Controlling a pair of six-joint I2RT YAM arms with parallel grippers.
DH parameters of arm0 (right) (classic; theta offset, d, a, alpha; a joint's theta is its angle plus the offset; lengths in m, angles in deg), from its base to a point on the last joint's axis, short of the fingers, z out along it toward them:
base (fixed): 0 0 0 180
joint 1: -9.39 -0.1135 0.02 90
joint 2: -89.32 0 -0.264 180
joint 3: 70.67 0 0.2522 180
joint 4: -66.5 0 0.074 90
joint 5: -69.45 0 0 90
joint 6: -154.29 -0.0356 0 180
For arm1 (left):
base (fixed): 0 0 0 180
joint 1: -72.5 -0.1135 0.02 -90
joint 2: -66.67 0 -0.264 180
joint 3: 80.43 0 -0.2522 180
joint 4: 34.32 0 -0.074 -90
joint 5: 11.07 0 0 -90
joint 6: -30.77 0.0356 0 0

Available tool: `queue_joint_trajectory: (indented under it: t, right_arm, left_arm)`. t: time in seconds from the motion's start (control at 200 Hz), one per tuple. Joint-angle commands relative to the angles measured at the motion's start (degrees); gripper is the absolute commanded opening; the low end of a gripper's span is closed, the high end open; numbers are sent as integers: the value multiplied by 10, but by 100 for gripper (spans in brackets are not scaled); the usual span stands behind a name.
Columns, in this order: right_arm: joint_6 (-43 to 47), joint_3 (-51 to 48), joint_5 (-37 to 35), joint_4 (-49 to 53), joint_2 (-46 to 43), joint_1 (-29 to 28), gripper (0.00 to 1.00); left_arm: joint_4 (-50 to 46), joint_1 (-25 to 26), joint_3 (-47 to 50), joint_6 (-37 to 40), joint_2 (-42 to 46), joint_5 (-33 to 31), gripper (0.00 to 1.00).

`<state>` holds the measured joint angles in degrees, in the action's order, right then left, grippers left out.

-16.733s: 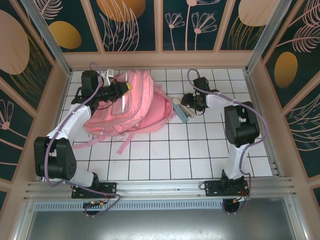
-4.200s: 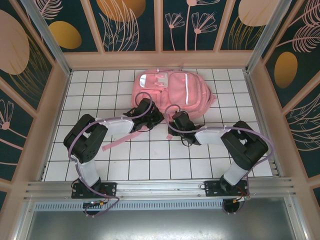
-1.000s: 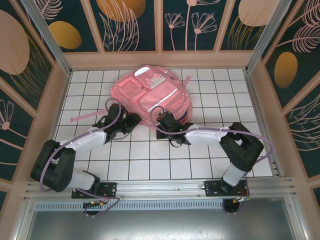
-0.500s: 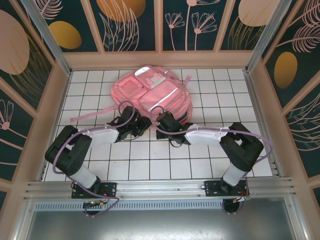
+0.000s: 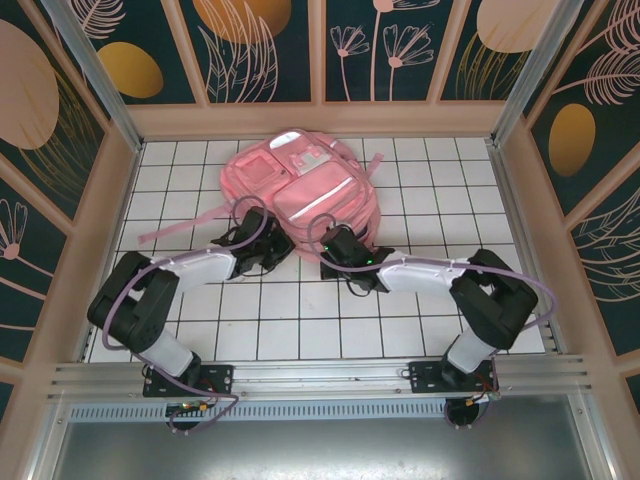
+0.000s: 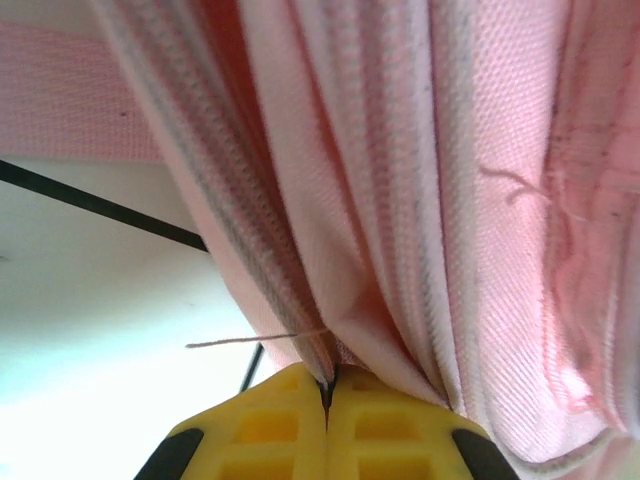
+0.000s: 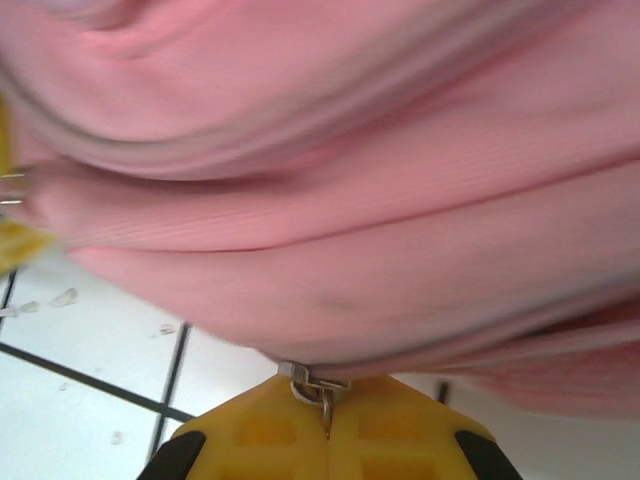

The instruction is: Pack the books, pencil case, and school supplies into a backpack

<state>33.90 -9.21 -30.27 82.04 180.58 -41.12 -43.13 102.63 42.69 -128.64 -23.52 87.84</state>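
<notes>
Backpack [image 5: 300,185] leftward of before, long axis near-right to far-left, both jaws tight on it.

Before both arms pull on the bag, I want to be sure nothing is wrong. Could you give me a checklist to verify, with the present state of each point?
1. Left gripper holds the backpack: ok, its fingers are shut on a pink fabric fold beside a zipper track.
2. Right gripper has the zipper pull: ok, the metal pull sits pinched between its shut fingers.
3. Both grippers are at the backpack's near edge: ok in the top view.
4. Backpack rests flat on the table: ok.
5. Zipper open or closed: cannot tell.
6. Books and supplies already inside: cannot tell.
</notes>
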Motion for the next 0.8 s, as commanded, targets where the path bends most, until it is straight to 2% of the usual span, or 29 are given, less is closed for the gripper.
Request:
queue_joint_trajectory:
  t: [0.0, 0.175, 0.33, 0.425, 0.56, 0.69, 0.745, 0.796]
  right_arm:
    - [20, -29, -35, 35, -38, 30, 0]
    - [47, -24, -20, 34, -54, 44, 0]
    - [70, 38, 0, 30, -9, 4, 0]
    - [79, 81, 24, 23, 32, -25, 0]
    - [82, 137, 44, 16, 88, -64, 0]
    - [75, 164, 52, 11, 117, -79, 0]
    - [70, 165, 57, 6, 119, -80, 0]
    - [67, 165, 59, 4, 121, -80, 0]
  left_arm:
    - [-34, -62, 27, 29, 56, -70, 0]
    - [-73, -139, 38, 87, 98, -73, 0]
    - [-120, -217, 8, 140, 89, -48, 0]
    - [-150, -240, -19, 170, 88, -51, 0]
    - [-194, -248, -38, 187, 101, -66, 0]
    - [-197, -248, -13, 161, 133, -20, 34]
    - [-186, -247, 13, 133, 158, 5, 41]
    - [-177, -246, 49, 97, 184, 21, 42]
